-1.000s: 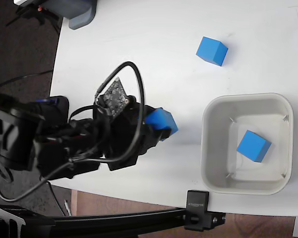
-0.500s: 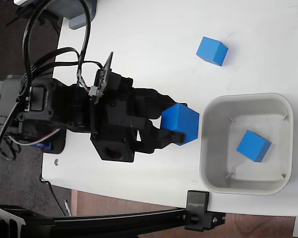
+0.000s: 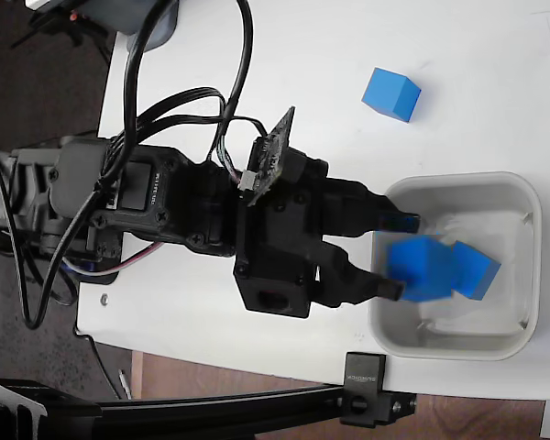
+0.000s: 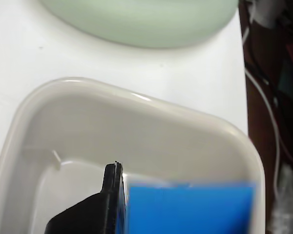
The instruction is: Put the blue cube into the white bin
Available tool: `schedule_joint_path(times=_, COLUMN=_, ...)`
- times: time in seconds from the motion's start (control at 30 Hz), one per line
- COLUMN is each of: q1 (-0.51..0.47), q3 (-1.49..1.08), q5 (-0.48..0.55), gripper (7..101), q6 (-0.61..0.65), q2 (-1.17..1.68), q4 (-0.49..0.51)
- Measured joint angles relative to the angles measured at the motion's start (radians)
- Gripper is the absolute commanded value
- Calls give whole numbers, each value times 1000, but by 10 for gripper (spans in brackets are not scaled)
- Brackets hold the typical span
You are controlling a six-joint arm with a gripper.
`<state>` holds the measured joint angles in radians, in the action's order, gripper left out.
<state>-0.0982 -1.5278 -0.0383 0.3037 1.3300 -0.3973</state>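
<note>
Three blue cubes show in the fixed view. One blue cube (image 3: 422, 269) sits between the two black fingers of the gripper (image 3: 405, 258), which reaches over the left rim of the white bin (image 3: 458, 345); the fingers stand apart by about the cube's width, one on each side of it, and the cube is blurred, so I cannot tell whether they are clamped on it. It is plain bright blue, with no marks, and lies within the bin's outline. A second cube (image 3: 479, 269) rests on the bin's floor, just beside the first. A third cube (image 3: 391, 93) stands on the white table (image 3: 284, 73), well apart from the bin. In the wrist view one black finger (image 4: 107, 204) borders the blue cube (image 4: 190, 208) over the one bin (image 4: 136, 126).
</note>
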Motion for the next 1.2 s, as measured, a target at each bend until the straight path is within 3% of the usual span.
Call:
schedule_joint_path(times=0.27, q1=18, q3=-78, q5=2, gripper=1003, q6=-57, q2=91, q4=-89)
schedule_joint_path(times=0.37, q1=44, q3=-225, q5=-21, gripper=1003, q6=-101, q2=256, q4=-124)
schedule_joint_path(times=0.53, q1=63, q3=-489, q5=-57, gripper=1003, q6=-202, q2=532, q4=-264)
schedule_joint_path(times=0.77, q1=71, q3=-1052, q5=-67, gripper=1003, q6=-302, q2=1048, q4=-232)
schedule_joint_path(times=0.97, q1=172, q3=-1404, q5=-158, gripper=1003, q6=-403, q2=1559, q4=-307)
schedule_joint_path(times=1.1, q1=262, q3=-1422, q5=-252, gripper=1003, q6=-454, q2=1609, q4=-353)
schedule_joint_path(times=1.2, q1=273, q3=-1468, q5=-295, gripper=1003, q6=-466, q2=1614, q4=-351)
